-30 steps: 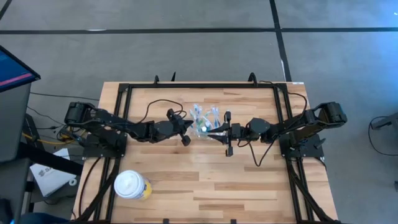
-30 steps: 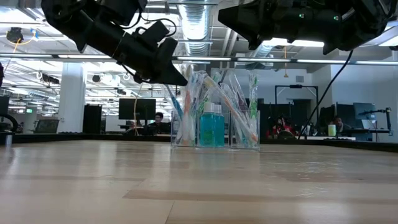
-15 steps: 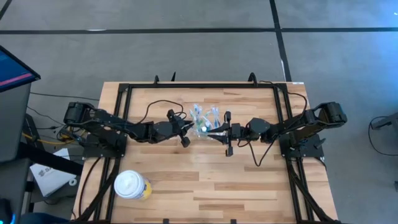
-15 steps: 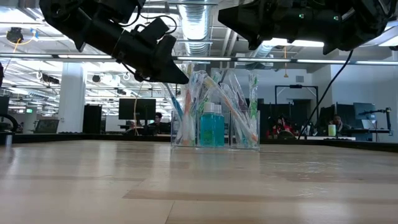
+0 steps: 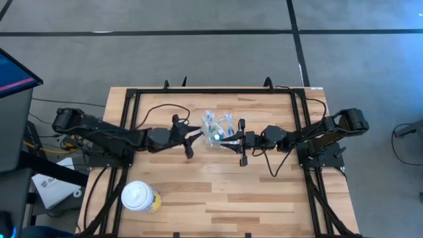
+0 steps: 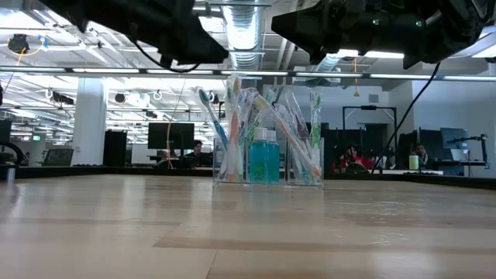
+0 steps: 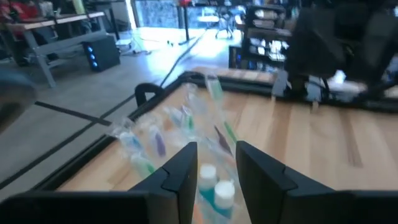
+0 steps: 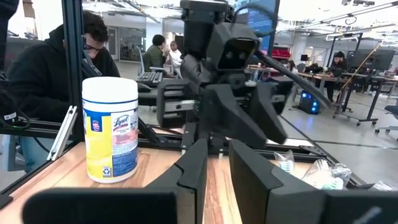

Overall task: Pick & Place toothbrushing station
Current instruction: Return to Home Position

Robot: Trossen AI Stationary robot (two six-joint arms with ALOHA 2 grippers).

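Note:
The toothbrushing station (image 5: 217,127) is a clear oblong holder with several toothbrushes and two blue bottles in it. It stands on its base on the wooden table, mid-table toward the far edge, and also shows in the low view (image 6: 267,167). My left gripper (image 5: 192,140) hangs open just left of it, above table height, and the holder (image 7: 186,124) shows beyond its parted fingers (image 7: 217,165). My right gripper (image 5: 225,141) hovers at the holder's near right side. Its fingers (image 8: 217,162) are a little apart with nothing between them.
A yellow wipes canister with a white lid (image 5: 140,196) stands at the table's near left corner. A black rail frame (image 5: 215,90) borders the far edge and both sides. People sit at desks beyond the table (image 8: 37,81). Bare wood lies between the station and the near edge.
My left gripper has risen from the station's left top and still shows near the top of the low view. The station has stayed where it was, and a toothbrush leaning out on its left side now shows.

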